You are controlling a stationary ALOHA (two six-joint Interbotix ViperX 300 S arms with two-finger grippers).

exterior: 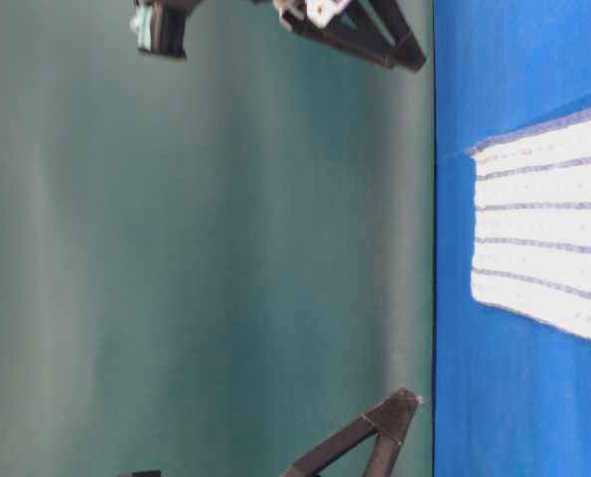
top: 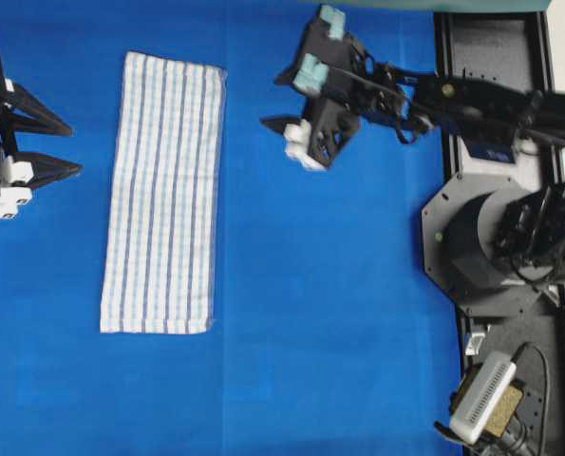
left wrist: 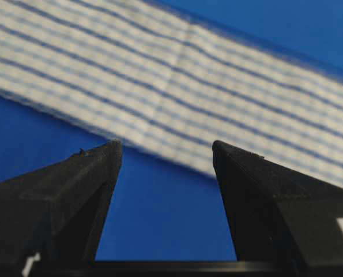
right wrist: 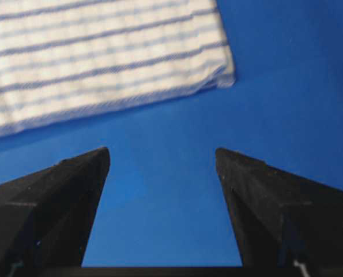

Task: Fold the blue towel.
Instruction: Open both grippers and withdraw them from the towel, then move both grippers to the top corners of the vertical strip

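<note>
While the towel [top: 164,195] lies as a long narrow strip at ten o'clock on the bench [top: 339,313], both pincers, left [top: 62,147] and right [top: 274,100], gape empty. It looks partly folded; more folds remain.

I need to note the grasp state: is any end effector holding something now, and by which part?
Nothing is held. The left end effector and the right end effector are both open and clear of the blue-striped white towel, which lies flat on the table.
</note>
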